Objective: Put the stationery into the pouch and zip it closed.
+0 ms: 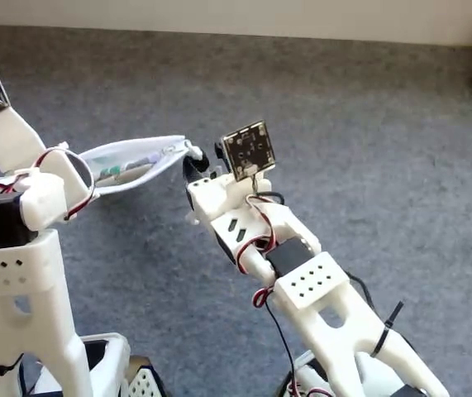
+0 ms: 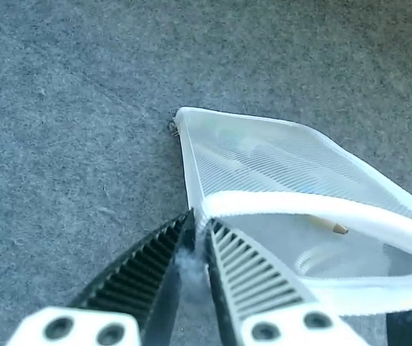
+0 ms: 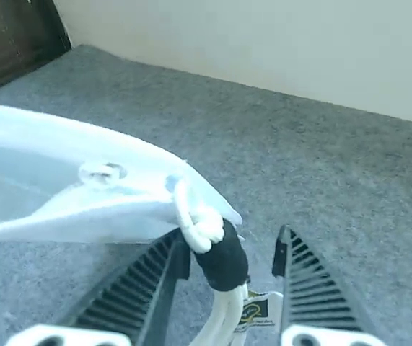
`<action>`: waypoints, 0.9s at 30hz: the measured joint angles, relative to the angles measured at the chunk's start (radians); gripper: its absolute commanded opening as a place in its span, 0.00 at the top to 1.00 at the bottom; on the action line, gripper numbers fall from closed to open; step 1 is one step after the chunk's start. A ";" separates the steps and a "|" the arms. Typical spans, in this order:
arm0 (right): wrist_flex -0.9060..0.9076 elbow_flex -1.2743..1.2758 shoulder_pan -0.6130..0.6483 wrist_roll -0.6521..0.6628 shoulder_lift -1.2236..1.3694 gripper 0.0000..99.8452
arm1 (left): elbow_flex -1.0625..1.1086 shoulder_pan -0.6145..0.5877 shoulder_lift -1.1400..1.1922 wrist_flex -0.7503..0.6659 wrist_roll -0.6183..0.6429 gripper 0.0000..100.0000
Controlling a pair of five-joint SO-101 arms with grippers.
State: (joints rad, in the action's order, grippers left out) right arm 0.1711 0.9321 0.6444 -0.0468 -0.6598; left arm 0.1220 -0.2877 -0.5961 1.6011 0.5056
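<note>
A white mesh pouch (image 1: 136,165) hangs off the grey carpet between the two arms, with stationery (image 1: 124,168) showing through its side. My left gripper (image 2: 197,231) is shut on the pouch's (image 2: 278,166) end by the top band, and a pencil-like tip (image 2: 338,229) lies inside. At the pouch's (image 3: 61,194) other end, a white zip cord with a black bead (image 3: 221,261) dangles between the fingers of my right gripper (image 3: 231,238), which is open. From above, the right gripper (image 1: 193,168) sits right at that end of the pouch.
Grey carpet (image 1: 368,141) covers the whole work area, with a pale wall (image 3: 263,43) along the back. A dark piece of furniture (image 3: 11,36) stands in the far corner. Both arm bases (image 1: 103,364) take up the near edge.
</note>
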 measured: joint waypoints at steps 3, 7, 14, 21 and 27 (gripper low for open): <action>-0.002 0.000 0.000 0.026 0.000 0.82 | 0.000 0.000 0.000 0.000 0.000 0.99; -0.002 0.000 0.000 0.029 0.000 0.82 | 0.000 0.000 0.000 0.000 0.000 0.99; -0.002 0.000 0.000 0.032 0.000 0.83 | 0.000 0.000 0.000 0.000 0.000 0.99; -0.002 0.000 0.000 0.072 0.000 0.99 | 0.000 0.000 0.000 0.000 0.000 0.99; -0.002 0.000 -0.005 0.198 0.000 1.00 | 0.000 0.000 0.000 0.000 0.000 0.99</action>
State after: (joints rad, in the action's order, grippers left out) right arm 0.1695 0.9321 0.6398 0.1511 -0.6598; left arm 0.1220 -0.2877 -0.5961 1.6011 0.5056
